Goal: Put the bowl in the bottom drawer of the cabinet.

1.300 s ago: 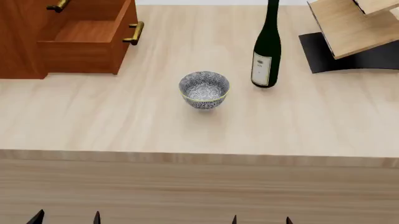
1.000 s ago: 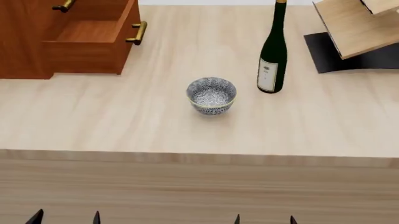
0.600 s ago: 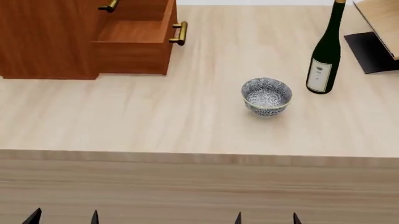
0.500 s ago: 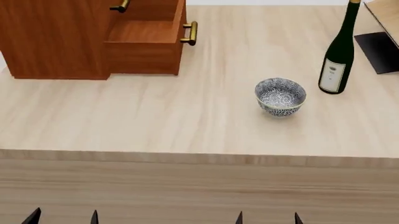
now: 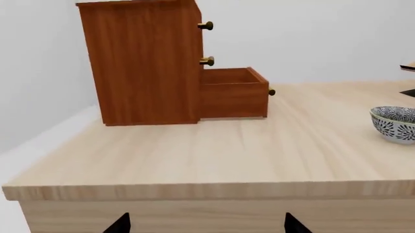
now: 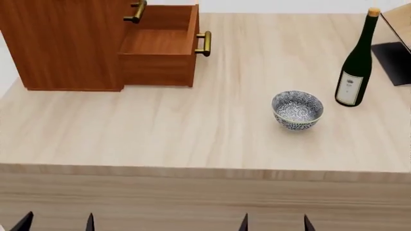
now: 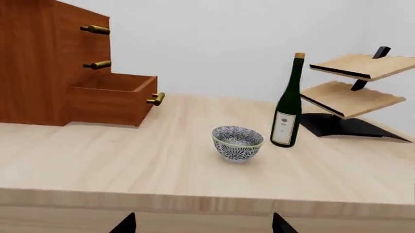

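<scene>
The blue-and-white bowl (image 6: 297, 109) stands upright on the table, to the right of and nearer than the cabinet (image 6: 64, 43). The bottom drawer (image 6: 160, 45) is pulled out, its wood floor bare and its brass handle facing right. The bowl (image 7: 237, 142) is also in the right wrist view and at the edge of the left wrist view (image 5: 397, 124). Both grippers hang below the table's front edge, only their dark fingertips showing. My left gripper (image 6: 57, 225) and right gripper (image 6: 275, 225) are open with nothing between the fingers.
A dark green bottle (image 6: 356, 67) stands just right of the bowl. A pale wooden rack (image 7: 350, 82) on a black base sits beyond it at the far right. The table's front edge (image 6: 192, 172) lies between the grippers and the objects.
The head view has swung left and slightly up, so cabinet, bowl and bottle have slid right in the picture. Nothing on the table has moved; both grippers stay low and open.
</scene>
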Controlling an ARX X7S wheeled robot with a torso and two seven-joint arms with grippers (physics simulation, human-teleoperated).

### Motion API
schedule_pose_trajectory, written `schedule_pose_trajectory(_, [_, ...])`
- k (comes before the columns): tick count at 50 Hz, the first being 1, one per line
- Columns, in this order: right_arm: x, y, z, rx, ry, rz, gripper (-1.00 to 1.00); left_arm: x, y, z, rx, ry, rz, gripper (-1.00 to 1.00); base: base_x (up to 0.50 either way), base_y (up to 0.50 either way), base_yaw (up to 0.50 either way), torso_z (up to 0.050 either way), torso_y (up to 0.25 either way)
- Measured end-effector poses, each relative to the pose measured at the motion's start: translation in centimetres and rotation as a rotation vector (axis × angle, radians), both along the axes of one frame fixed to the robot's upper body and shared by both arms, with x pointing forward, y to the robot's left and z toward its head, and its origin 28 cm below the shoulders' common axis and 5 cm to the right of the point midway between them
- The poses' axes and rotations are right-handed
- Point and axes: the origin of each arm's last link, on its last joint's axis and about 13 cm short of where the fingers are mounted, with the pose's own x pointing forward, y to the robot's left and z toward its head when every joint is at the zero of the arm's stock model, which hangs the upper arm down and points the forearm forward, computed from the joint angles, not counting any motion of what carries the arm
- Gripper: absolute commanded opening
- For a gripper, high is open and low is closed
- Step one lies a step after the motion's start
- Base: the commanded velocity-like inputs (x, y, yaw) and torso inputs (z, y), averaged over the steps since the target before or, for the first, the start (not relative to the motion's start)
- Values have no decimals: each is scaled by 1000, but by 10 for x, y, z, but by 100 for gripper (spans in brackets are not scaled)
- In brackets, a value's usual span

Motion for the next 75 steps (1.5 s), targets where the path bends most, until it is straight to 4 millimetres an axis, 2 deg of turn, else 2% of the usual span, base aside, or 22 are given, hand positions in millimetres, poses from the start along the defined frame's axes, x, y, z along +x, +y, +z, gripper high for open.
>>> schedule_pose_trajectory(35, [0,3,31,-30,-49,20,100,-2,-1,33,10,-21,-3,100,0,0,0,50,0])
schedule_pose_trajectory(53, [1,4,53,-33,-114,36,100,-4,-2,62,22,-62,-21,100,181,500,0,50,0])
schedule_pose_trajectory(63, [7,1,66,-15,-153,19,100,-31,-3,75,35,-93,-39,100,152,310,0,20,0])
schedule_pose_trajectory(75, [22,-5,73,-26,-158,-15,100,-63,0,78,56,-96,-38,100,0,-3,0,0,0])
